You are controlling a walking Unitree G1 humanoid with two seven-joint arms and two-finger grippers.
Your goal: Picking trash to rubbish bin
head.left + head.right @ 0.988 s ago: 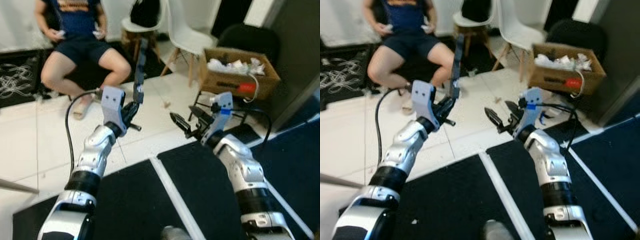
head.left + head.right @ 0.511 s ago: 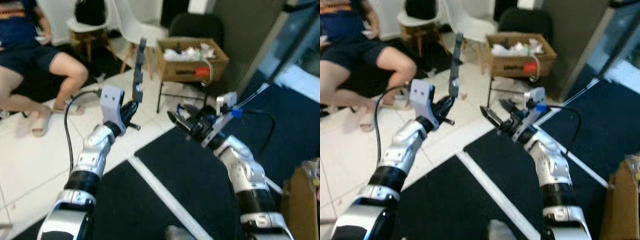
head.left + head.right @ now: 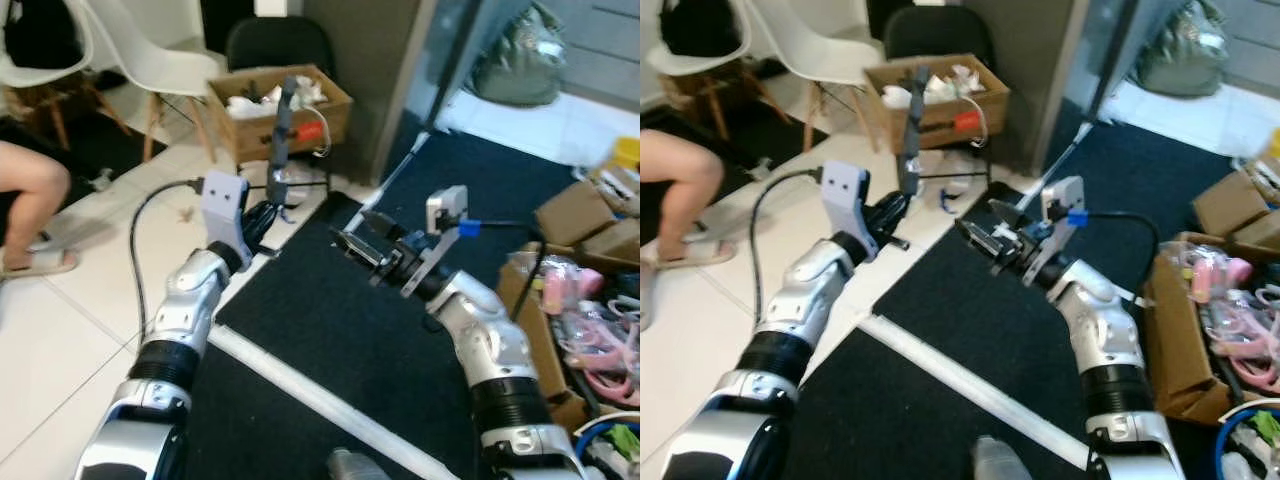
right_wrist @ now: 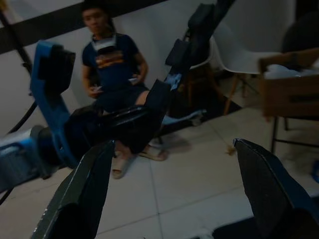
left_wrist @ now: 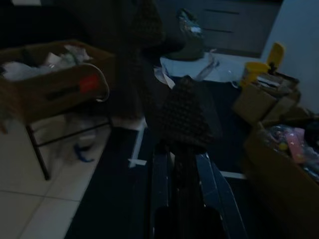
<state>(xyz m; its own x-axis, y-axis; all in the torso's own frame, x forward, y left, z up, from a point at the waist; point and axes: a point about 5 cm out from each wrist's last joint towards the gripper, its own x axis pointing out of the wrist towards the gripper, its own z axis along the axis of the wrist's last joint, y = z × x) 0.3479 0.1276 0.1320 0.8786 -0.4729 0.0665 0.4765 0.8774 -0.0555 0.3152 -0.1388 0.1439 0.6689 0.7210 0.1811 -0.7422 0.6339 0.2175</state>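
Two grippers raised over dark mat [image 3: 330,330]. Left gripper [image 3: 280,150]: holding a long dark strip upright. Right gripper [image 3: 362,238]: fingers apart, nothing held. One trash-filled cardboard box [image 3: 280,105] ahead. Since earlier frame, camera swung right; seated person mostly gone from view.

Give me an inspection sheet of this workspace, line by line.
Surface: dark carpet with a white strip, meeting white floor tiles.
Job's things: cardboard box of crumpled paper on a black stand; no rubbish bin identifiable.
Clutter: open boxes with pink items on the robot's right.
Grippers: left gripper raised, holding a long dark bumpy strip; right gripper open, empty.
Cables: black cable looping off the left wrist; another at the right wrist.
Surroundings: white chair, black chair, seated person's leg.
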